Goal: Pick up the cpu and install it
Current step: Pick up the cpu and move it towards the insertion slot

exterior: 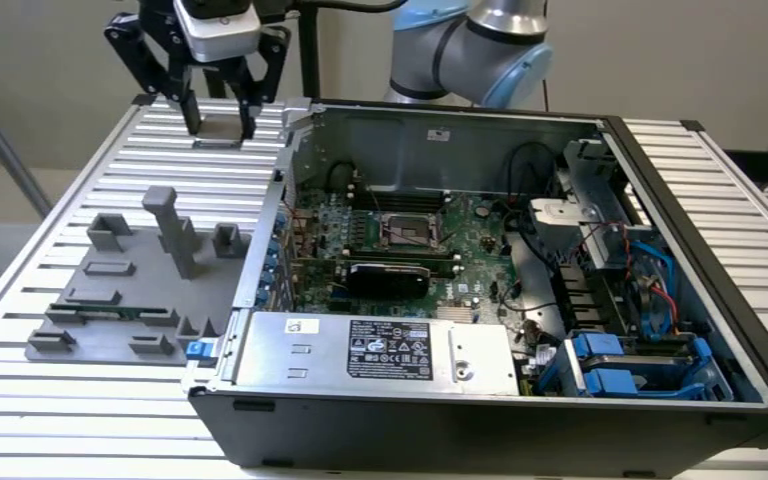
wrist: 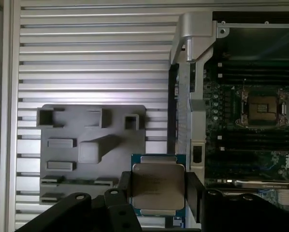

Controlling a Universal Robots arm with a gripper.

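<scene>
A ribbed aluminium table (exterior: 77, 400) carries everything, its pale slats running under an open black computer case (exterior: 491, 435). The cpu (wrist: 158, 186) is a flat square with a matt silvery lid on a thin green-blue rim. It sits clamped between the two black fingers (wrist: 194, 193) of the gripper (exterior: 220, 120), the jaws closed on its opposite edges. In the exterior view the pair hangs at about eleven o'clock, seemingly lifted off the slats, just outside the case's corner.

Pick-up looks done, and I judge the carrying stage to be in hand. The socket (exterior: 407, 232), a squared metal frame around a brownish contact field, lies near that view's centre, at roughly four o'clock from the gripper and well apart. Seating would call for a level chip, edges squared to the frame, and a gentle touch — the contacts look delicate. At eight o'clock stands the grey plastic fixture (exterior: 131, 300) — blocky, matt, with posts and recesses.
</scene>
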